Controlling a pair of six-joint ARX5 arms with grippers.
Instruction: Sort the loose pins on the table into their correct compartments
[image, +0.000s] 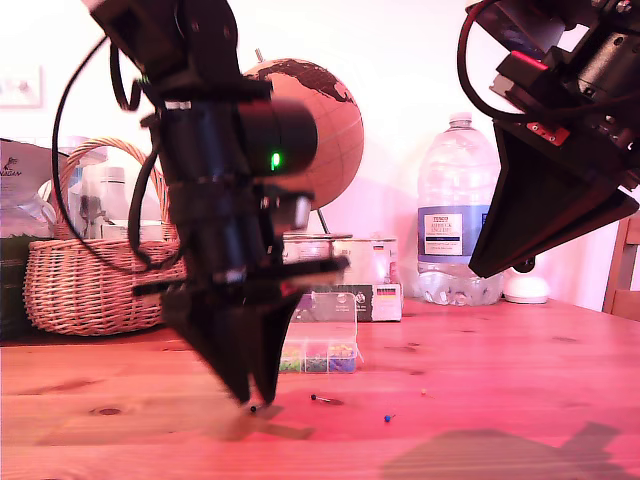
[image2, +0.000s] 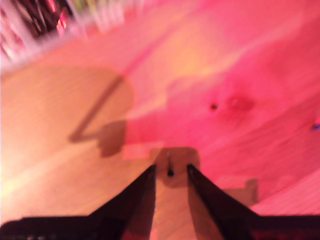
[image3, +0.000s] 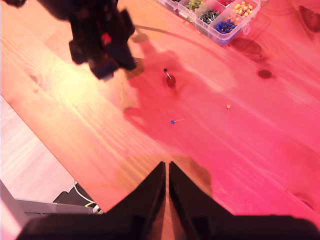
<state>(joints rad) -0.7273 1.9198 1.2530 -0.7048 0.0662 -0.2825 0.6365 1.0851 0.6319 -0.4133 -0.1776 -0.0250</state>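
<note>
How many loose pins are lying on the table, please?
4: one dark pin at my first gripper, another dark pin nearby, then a blue pin and a pale pin. More may be hidden.

On the table (image: 520, 350) my first gripper (image: 252, 398) stands tips-down toward the exterior view's left, a pin (image2: 170, 172) lying between its parted tips; to the exterior view's right of it lie two more pins (image: 322, 399) (image: 388, 418) — the second nearer the camera — and a fourth (image: 423, 392) farther right; behind them sits the compartment box (image: 320, 352); my second gripper (image3: 167, 172) hangs high at the exterior view's right; a basket (image: 90, 285), globe (image: 325, 125) and bottle (image: 457, 215) stand along the back.
</note>
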